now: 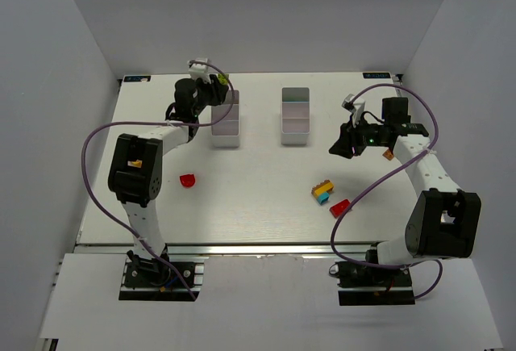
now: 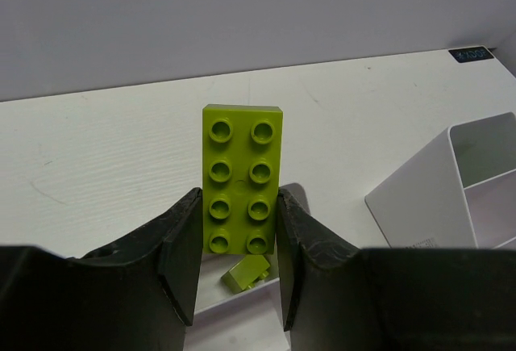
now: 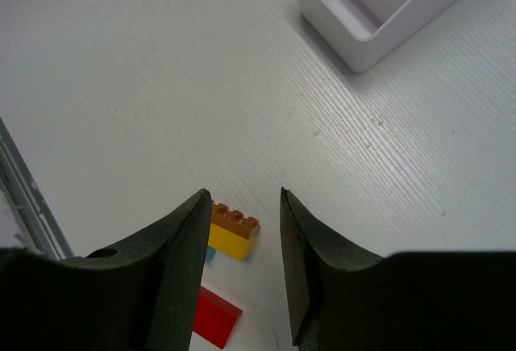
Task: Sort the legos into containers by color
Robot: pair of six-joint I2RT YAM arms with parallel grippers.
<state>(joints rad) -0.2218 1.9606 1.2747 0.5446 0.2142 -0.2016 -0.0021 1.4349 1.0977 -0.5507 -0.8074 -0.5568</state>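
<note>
My left gripper (image 1: 216, 85) is shut on a lime two-by-four brick (image 2: 242, 177) and holds it above the far end of the left white bin (image 1: 226, 121). A small lime brick (image 2: 246, 272) lies in the compartment under it. My right gripper (image 1: 339, 148) is open and empty above the table, right of the right white bin (image 1: 295, 115). In the right wrist view its fingers (image 3: 185, 246) frame an orange-on-yellow brick stack (image 3: 232, 234) with a bit of blue under it, and a red brick (image 3: 216, 317). That stack (image 1: 323, 191) and the red brick (image 1: 339, 207) lie front right.
A rounded red brick (image 1: 188, 180) lies alone at the front left of the table. A small orange piece (image 1: 388, 155) shows beside the right forearm. The right bin's corner (image 3: 355, 44) shows in the right wrist view, and the same bin (image 2: 419, 206) stands right of the left gripper.
</note>
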